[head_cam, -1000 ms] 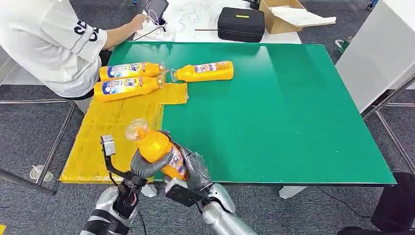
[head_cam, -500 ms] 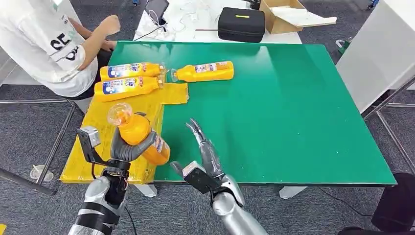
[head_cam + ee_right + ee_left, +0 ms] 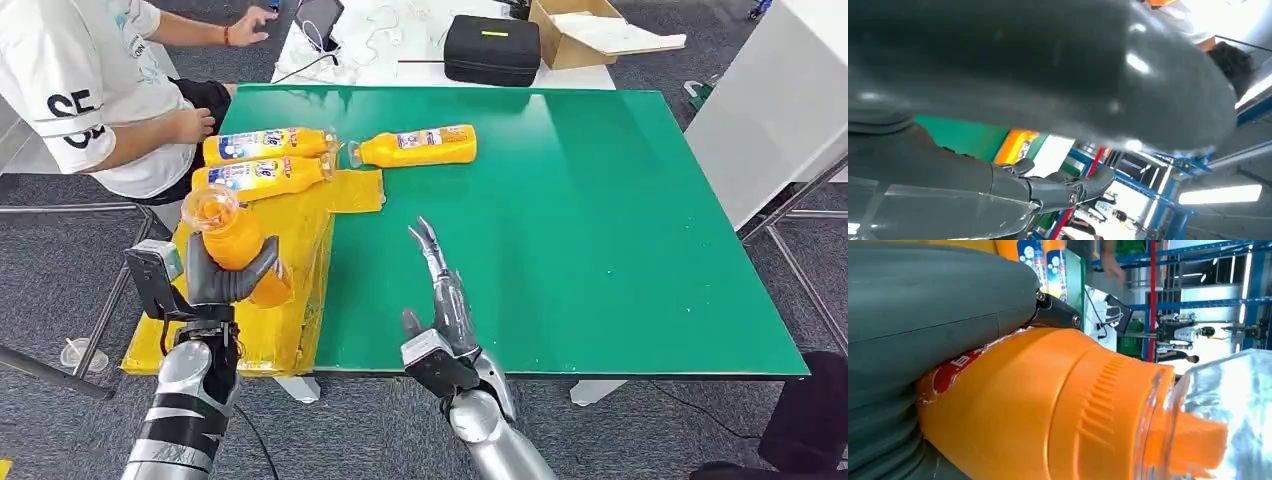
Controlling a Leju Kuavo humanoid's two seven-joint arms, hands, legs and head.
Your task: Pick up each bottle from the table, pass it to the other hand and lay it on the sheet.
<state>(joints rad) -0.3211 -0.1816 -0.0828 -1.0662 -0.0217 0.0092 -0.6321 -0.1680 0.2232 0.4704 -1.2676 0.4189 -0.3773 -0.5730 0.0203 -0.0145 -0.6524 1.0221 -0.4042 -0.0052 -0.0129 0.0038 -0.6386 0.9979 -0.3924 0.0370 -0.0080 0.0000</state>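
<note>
A seated person [image 3: 90, 95], black case [image 3: 492, 48] and cardboard box [image 3: 580, 30] behind.

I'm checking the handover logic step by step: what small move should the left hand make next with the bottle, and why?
Probably lower and tip it flat. The left hand holds the bottle upright above the yellow sheet, near two bottles already lying there; the right hand has its fingers spread, holding nothing.

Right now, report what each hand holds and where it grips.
The left hand grips an orange bottle around its body, clear cap up, above the yellow sheet. The right hand holds nothing, fingers extended.
</note>
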